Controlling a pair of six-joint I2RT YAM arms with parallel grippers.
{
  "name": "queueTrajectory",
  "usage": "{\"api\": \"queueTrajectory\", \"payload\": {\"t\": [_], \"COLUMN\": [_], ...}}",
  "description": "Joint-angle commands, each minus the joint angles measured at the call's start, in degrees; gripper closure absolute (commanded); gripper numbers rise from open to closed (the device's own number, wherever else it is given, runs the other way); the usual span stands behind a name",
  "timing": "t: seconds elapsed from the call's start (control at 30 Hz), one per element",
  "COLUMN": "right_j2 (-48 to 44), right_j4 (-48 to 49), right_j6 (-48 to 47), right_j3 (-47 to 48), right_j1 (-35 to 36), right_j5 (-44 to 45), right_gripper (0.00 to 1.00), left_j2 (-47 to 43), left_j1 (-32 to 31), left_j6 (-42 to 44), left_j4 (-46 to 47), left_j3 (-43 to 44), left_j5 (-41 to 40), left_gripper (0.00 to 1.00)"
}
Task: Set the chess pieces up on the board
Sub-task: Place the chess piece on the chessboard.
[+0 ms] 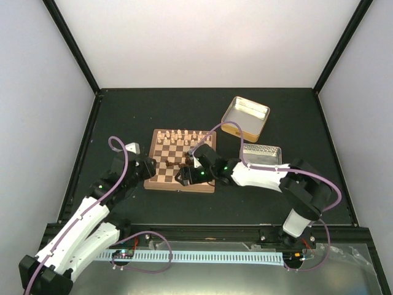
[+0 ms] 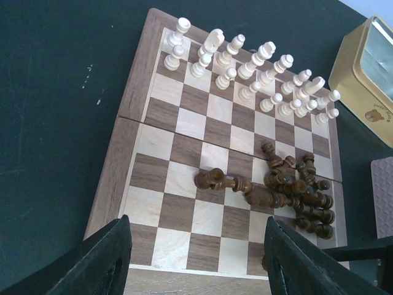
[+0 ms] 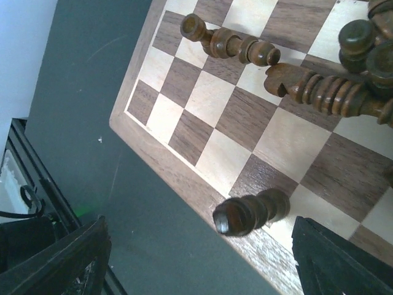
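The board (image 1: pixel 161 178) lies mid-table. Dark chess pieces (image 2: pixel 295 190) lie in a heap on its right half, with two toppled ones (image 2: pixel 222 181) beside it. Pale cream chessmen (image 2: pixel 252 67) stand in the far two rows. My left gripper (image 2: pixel 196 261) hovers over the board's left edge, open, with bare squares between its fingers (image 2: pixel 104 258). My right gripper (image 3: pixel 202 264) is wide open over the board's near edge. One dark piece (image 3: pixel 249 213) lies on its side on a near-row square between its fingers, touching neither. The heap (image 3: pixel 325 92) lies beyond it.
An open gold tin (image 1: pixel 245 118) sits behind the board to the right, and a silvery tin part (image 1: pixel 261 155) lies beside the right arm. The same gold tin (image 2: pixel 368 74) shows at the left wrist view's right edge. Dark table (image 1: pixel 123 117) surrounds the board.
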Motion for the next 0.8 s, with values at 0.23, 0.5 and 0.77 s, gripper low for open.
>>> {"api": "queueTrajectory", "payload": {"t": [0.23,0.5,0.77], "right_j2": [6.8,9.1,3.8], "right_j4": [0.2,1.4,-1.9], "right_j6": [2.0,2.9,2.5], "right_j3": [4.6,5.2,4.7], "right_j1": [1.2,1.1,1.2], "right_j5": [-2.1,-4.1,1.7], "right_gripper": [0.19,0.29,0.25], "left_j2": [-0.2,-0.2,-0.3], "left_j1": [1.9,2.6,2.7], "left_j6": [2.0,2.4,3.1], "left_j4": [-0.9,-1.2,-1.5], "left_j3": [-0.6,-0.7,0.0], "left_j5": [2.2,2.5,3.4], "left_gripper": [0.39,0.39,0.39]}}
